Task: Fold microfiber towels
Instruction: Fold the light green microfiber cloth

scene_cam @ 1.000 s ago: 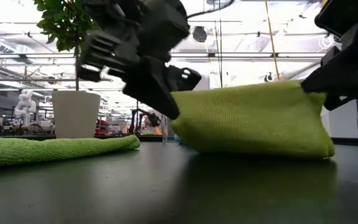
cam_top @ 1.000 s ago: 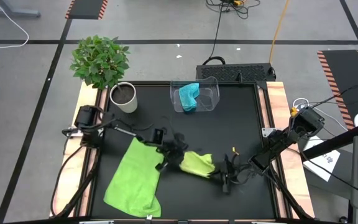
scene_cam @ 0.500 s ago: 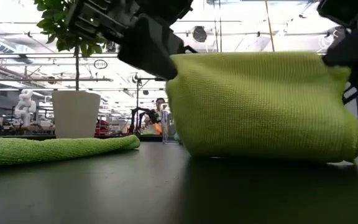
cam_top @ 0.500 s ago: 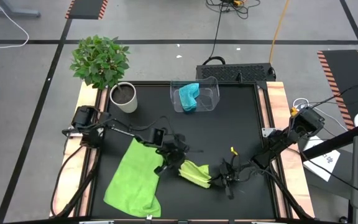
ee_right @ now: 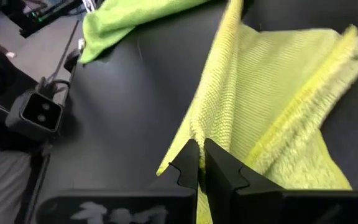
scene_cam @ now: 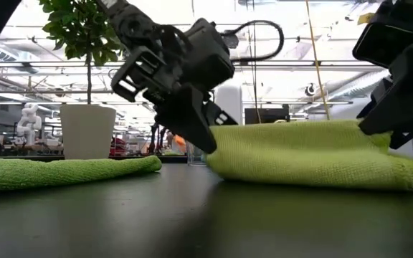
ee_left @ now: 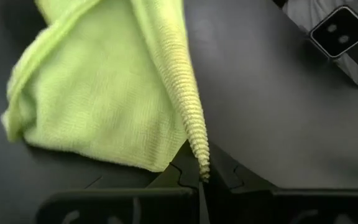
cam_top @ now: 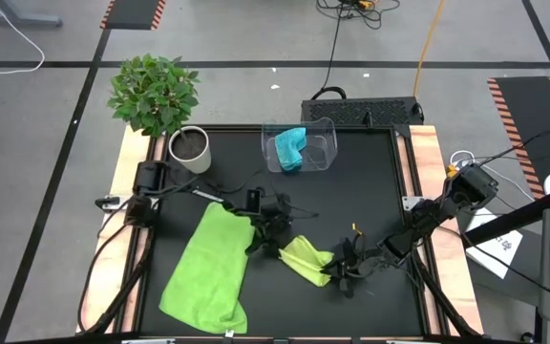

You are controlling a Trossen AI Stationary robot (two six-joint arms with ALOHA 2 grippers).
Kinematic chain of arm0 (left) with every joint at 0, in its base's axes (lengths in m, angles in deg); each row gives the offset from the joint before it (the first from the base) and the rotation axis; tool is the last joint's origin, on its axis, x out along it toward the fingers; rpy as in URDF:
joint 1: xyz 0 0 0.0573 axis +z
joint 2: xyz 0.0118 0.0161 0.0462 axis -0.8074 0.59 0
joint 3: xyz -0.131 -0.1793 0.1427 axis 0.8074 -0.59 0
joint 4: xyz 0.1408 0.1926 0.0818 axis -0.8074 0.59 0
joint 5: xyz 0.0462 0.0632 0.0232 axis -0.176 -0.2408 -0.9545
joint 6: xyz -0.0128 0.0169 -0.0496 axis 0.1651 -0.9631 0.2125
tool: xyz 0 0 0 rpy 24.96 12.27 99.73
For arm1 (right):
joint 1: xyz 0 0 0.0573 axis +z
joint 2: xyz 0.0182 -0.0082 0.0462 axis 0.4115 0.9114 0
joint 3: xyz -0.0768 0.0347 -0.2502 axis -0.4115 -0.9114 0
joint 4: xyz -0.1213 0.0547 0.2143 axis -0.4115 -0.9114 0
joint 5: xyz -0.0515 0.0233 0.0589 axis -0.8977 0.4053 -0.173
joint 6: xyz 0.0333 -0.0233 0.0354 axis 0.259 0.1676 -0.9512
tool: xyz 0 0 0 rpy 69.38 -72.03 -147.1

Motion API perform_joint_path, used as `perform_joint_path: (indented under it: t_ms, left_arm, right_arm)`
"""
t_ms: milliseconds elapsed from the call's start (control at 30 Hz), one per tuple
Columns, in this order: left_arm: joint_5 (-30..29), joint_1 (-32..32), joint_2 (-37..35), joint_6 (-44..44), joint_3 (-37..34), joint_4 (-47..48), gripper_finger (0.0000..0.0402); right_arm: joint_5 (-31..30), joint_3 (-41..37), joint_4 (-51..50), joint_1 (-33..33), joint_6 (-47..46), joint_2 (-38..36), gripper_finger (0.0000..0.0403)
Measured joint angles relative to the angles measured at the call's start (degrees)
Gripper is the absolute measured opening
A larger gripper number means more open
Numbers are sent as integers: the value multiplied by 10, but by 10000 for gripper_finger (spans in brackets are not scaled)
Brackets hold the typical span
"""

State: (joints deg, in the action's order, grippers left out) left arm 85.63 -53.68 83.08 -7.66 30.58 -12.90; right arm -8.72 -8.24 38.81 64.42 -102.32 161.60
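A small lime-green microfiber towel lies folded and low on the black table's near middle; the low view shows it as a flat mound. My left gripper is shut on its left end and my right gripper on its right end. A second, larger lime-green towel lies spread flat at the near left. The turquoise towel sits crumpled inside the clear plastic bin at the far middle. My left gripper pinches a corner of the towel's ribbed edge between its two fingers, slanting down from the table's left. That edge runs taut away from the fingers, and the rest of the cloth rests on the table. My right gripper pinches the towel's opposite ribbed edge between its two fingers, slanting down from the table's right. The cloth beyond the fingers lies on the table in several layers.
A white pot with a green plant stands at the far left corner. Cables run along both arms. Bare table lies between the bin and the held towel.
Both grippers first raised the small towel's upper edge, so it stood tall, then lowered it. The towel now lies low and folded on the table. My left gripper has sunk, rolled, and gone a little toward the table's right; both stay shut on the cloth.
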Motion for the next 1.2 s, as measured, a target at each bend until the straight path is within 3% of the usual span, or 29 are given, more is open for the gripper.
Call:
perform_joint_path:
  t_ms: [267,667,867,1067,1200]
  left_arm:
    - [4,25,1,-10,17,-2,2]
    - [-30,30,2,-51,63,14,2]
    - [-45,41,2,-51,67,5,3]
    - [-67,44,2,-40,67,-19,3]
    - [-68,44,2,-38,68,-39,3]
  right_arm:
    - [-6,0,2,1,-5,0,4]
    - [-16,-1,41,18,66,0,8]
    - [0,-1,124,31,165,0,65]
    - [-20,-1,128,27,201,0,143]
    - [-45,-1,139,12,262,0,164]
